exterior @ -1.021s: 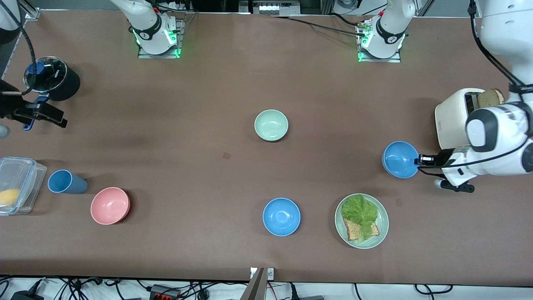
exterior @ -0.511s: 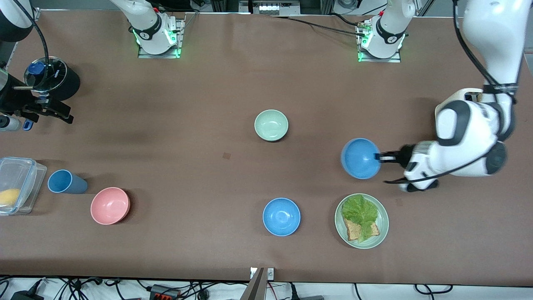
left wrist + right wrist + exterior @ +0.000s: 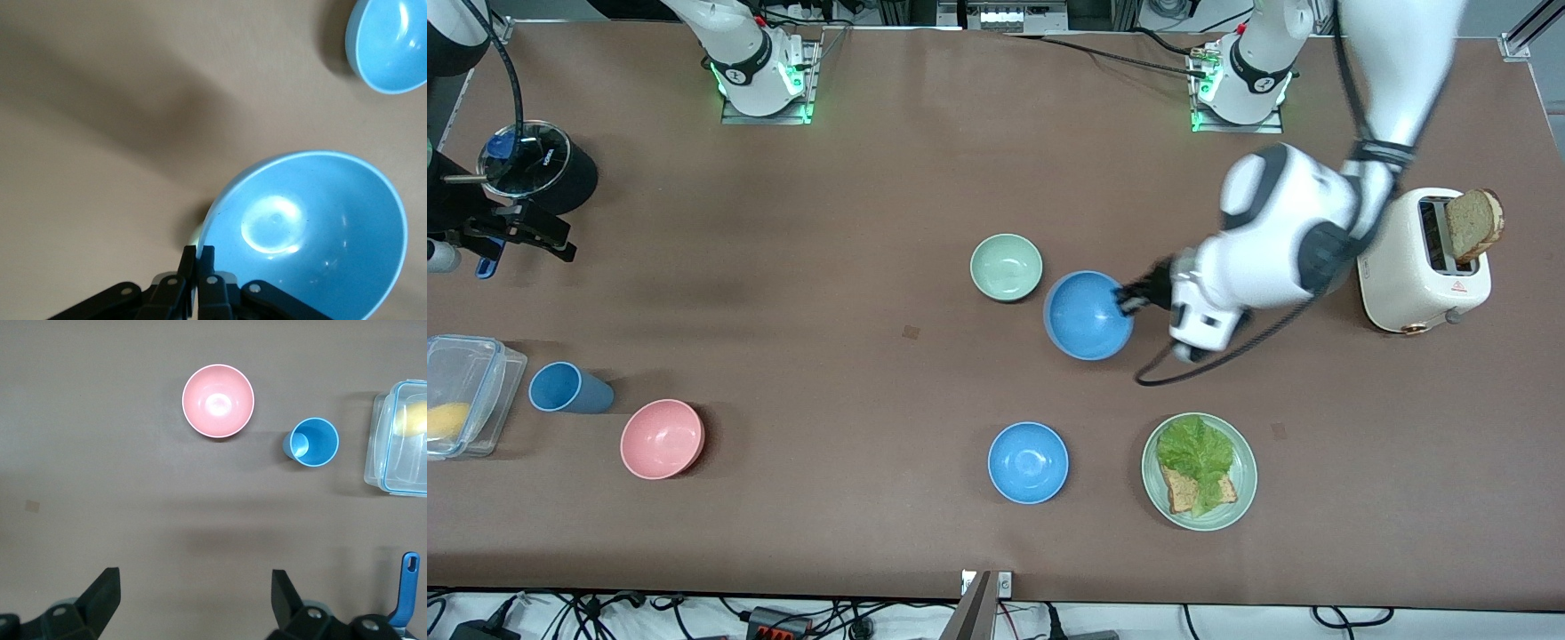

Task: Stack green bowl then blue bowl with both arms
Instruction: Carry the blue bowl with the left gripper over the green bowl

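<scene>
Blue bowl [image 3: 1088, 315], smooth and round, pinched by left pincer [image 3: 1129, 302].

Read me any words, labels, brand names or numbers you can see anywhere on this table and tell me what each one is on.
No text can be read for certain.
Black pot: white lettering on its glass lid, too small to read.
Toaster: small red triangular mark on its side, no words legible.
Arm bases: a round logo on each, not readable.
Blue bowl held by the left gripper, green bowl: plain.
</scene>
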### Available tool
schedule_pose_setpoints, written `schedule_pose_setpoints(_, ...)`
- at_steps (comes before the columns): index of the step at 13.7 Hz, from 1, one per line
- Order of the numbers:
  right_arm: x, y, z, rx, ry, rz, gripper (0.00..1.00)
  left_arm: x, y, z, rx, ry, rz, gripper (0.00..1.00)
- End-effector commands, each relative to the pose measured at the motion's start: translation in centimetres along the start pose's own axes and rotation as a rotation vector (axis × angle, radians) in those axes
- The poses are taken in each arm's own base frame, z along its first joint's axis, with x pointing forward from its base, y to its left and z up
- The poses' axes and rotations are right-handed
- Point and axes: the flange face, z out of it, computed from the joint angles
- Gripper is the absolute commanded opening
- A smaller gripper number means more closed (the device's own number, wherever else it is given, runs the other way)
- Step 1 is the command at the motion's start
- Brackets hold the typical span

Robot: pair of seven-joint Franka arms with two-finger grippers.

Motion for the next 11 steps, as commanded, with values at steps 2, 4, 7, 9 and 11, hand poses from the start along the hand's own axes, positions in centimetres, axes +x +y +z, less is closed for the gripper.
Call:
schedule_pose_setpoints(2,-0.6,0.1,-1.1,-0.012,-0.007,-0.020,1.00,-8.2,0.9,4.9,-0.066,0.080,-0.166,0.00)
schedule_pose_setpoints(4,-0.6,0.1,-1.2,-0.012,-0.014,-0.019,1.00,-10.7,0.1,6.7,-0.082,0.108,-0.170,0.00)
schedule_pose_setpoints(7,-0.6,0.5,-1.7,-0.007,-0.004,-0.005,1.00,-13.3,-1.7,8.0,-0.103,0.148,-0.176,0.00)
schedule_pose_setpoints(9,-0.5,0.4,-1.4,-0.008,-0.010,-0.007,1.00,-14.1,-2.5,9.1,-0.083,0.150,-0.167,0.00)
schedule_pose_setpoints(11,-0.5,0.3,-1.4,-0.008,-0.011,-0.012,1.00,-14.4,-3.1,9.7,-0.086,0.159,-0.163,0.00)
